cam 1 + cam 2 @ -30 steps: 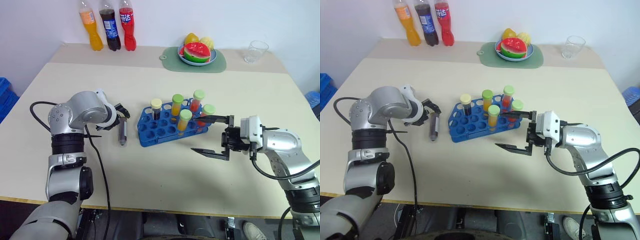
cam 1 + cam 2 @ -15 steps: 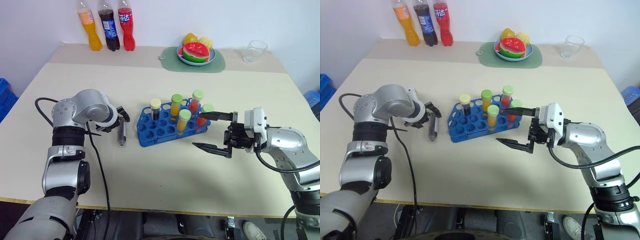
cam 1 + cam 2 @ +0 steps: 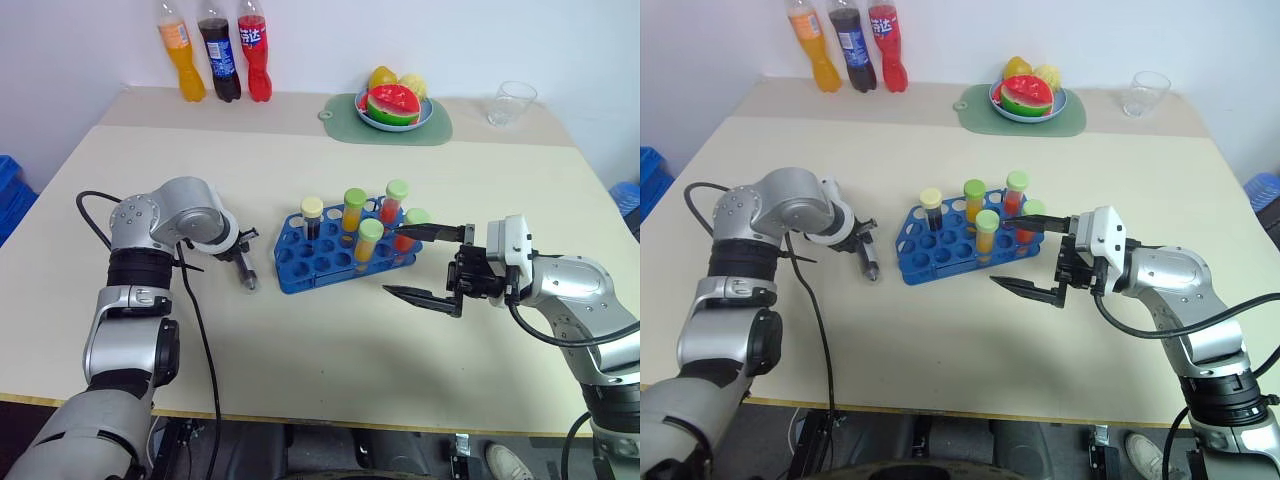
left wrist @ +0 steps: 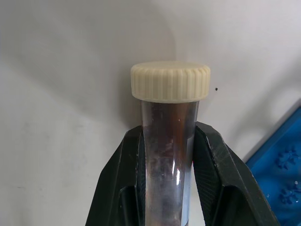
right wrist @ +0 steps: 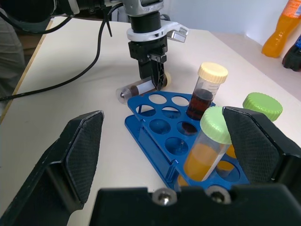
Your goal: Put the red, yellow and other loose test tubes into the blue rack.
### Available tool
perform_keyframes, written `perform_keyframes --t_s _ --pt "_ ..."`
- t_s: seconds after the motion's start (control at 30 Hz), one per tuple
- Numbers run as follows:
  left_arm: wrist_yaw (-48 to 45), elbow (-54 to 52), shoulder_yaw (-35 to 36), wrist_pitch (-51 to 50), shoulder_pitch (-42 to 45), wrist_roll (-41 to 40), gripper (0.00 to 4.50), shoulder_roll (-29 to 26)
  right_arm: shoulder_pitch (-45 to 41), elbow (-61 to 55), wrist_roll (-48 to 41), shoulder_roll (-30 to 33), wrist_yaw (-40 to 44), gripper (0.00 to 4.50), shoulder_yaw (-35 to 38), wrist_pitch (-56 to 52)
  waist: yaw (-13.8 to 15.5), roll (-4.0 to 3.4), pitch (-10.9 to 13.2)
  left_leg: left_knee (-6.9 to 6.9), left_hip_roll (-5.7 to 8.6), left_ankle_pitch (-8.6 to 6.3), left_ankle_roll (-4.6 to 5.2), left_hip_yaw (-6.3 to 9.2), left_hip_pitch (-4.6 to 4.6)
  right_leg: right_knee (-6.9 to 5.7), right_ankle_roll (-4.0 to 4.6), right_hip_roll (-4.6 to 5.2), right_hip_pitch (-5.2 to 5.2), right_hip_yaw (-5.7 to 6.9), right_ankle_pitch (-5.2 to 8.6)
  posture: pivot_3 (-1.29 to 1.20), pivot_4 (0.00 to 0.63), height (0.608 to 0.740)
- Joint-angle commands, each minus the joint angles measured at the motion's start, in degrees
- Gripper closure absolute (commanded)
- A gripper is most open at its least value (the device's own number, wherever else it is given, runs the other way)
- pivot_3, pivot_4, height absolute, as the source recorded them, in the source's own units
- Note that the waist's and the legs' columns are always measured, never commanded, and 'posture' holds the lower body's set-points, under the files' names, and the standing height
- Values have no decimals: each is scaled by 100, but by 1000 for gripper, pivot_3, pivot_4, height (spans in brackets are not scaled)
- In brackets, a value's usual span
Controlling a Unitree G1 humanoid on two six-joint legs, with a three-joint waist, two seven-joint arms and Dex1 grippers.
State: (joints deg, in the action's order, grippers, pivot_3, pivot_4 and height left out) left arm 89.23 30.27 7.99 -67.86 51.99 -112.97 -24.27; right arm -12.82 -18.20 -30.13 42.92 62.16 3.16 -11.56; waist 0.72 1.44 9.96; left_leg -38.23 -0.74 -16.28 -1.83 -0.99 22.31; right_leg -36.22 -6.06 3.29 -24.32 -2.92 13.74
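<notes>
Left claw has clenched onto the dark brown tube lying on the desk, just left of the blue rack mid-desk. Rack holds five capped tubes upright. Right claw hangs released just right of the rack, not touching it.

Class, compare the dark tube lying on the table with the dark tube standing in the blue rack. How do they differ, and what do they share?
The loose tube lies on its side on the table; the racked tube stands upright in a hole of the blue rack. The left end effector is shut on the loose tube; nothing grips the racked tube. Both are clear, hold dark brown liquid and have pale yellow caps.
</notes>
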Motion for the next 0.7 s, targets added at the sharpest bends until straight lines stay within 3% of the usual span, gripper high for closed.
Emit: perform_keyframes --t_s 0.03,0.13,0.23,0.3,0.4,0.43,0.47,0.57,0.7 --pt "79 -681 256 -247 -156 -3 3477 -68 -109 75 33 -23 65 0 102 172 -2 0 0 0 0 0 0 0 1 1 0 0 0 0 0 0 150 740" --pt "-1742 -2082 245 -882 -599 195 3477 -870 -164 268 120 -85 93 0 58 302 -84 4 3 2 -2 1 -2 -1 2 1 0 -1 -3 -1 0 0 150 740" --pt "-4645 -3961 446 -905 -1208 1566 3477 -1641 -194 438 152 -169 78 0 52 379 -159 8 7 11 -9 7 -14 1 3 0 2 -12 -8 0 1 0 150 740" --pt "-6295 -4848 520 -267 -1880 2595 3477 -2085 -191 521 188 -238 28 0 60 386 -159 -5 -1 15 -9 8 -16 -3 2 2 3 -14 -8 -1 2 0 150 740" --pt "-8892 -5489 814 1329 -2871 3935 3477 -2193 -111 538 212 -352 -126 0 71 332 -148 -20 -8 20 -8 8 -15 -10 -4 8 7 -13 -4 -4 4 0 150 740" --pt "-9657 -5429 950 1862 -3087 4116 3477 -1939 -70 531 238 -395 -203 0 72 327 -134 -16 -6 20 -10 8 -15 -10 -3 10 25 -14 -4 -3 14 0 150 740" --pt "-10331 -5396 692 2468 -3342 4752 3477 -1963 13 500 265 -432 -285 0 81 323 -113 -13 -4 19 -12 6 -11 -9 -1 12 27 -15 -3 -2 16 0 150 740" --pt "-11428 -4793 203 4343 -3708 6353 3477 -1382 304 371 370 -524 -527 0 122 355 -66 -16 -8 14 -10 -8 16 -8 5 21 30 -13 1 -3 17 0 150 740" --pt "-13162 -3975 -427 5757 -3665 7451 3477 -1101 773 146 507 -566 -796 0 266 461 -17 -12 -6 9 -9 -18 35 -13 5 25 29 -11 5 -6 17 0 150 740"
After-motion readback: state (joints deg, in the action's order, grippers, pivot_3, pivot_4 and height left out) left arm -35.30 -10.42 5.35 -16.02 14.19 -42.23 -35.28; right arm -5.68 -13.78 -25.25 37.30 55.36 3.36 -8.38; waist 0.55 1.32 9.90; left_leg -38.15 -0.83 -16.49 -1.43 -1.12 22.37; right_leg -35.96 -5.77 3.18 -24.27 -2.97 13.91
